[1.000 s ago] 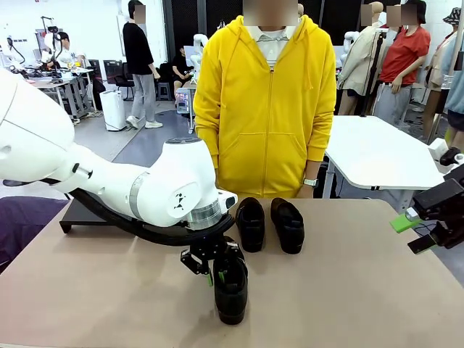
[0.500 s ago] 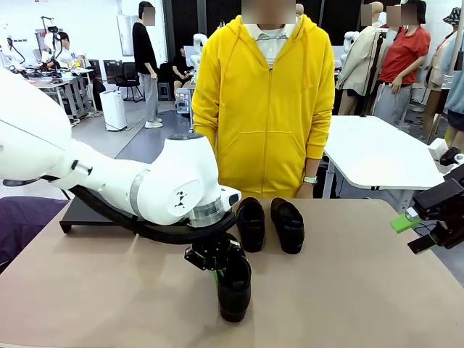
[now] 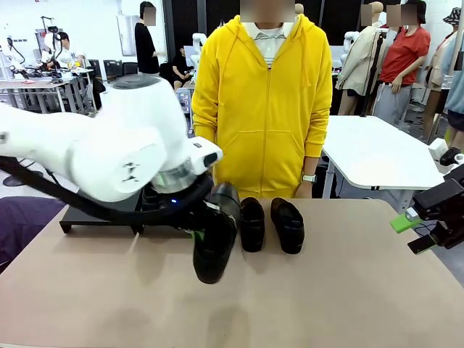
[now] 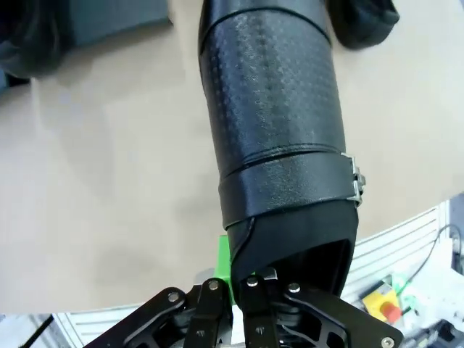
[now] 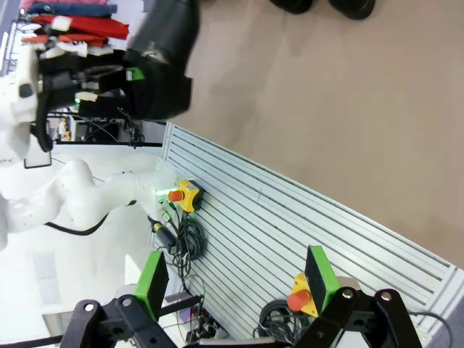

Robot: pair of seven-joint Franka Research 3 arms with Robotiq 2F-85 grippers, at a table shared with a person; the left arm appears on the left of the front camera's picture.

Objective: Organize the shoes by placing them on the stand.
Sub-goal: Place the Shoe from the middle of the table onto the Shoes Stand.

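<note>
Left gripper point(image 4: 243, 279) is clamped on the side rim of the held loafer point(image 3: 214, 232). One green pad sits outside the collar; the other finger seems to be inside the opening. The held loafer is off the surface point(image 3: 348, 290) and hangs heel-down, just beside the stand point(image 3: 87, 214) and in front of its near right corner.

Middle loafer point(image 3: 251, 223) and right-hand loafer point(image 3: 288, 225) lie side by side on the surface in front of the person point(image 3: 264, 94). Neither gripper is touching them.

Right gripper point(image 5: 235, 283) is spread wide and holds nothing, parked out at the right end of the surface.

Risks:
- The grip is only on the thin side collar, with the shoe's weight hanging below. A quick swing toward the stand could make it pivot or slip out.
- The low heel could catch the stand's front edge if the lift is too small.
- The set-down may land tilted or half off the platform.

The stand has a dark shape point(image 3: 148, 199) on it under the left arm. It is probably a fourth loafer, but it is mostly hidden, so I can't confirm. If it is a shoe, the incoming loafer or the wrist could knock it.
</note>
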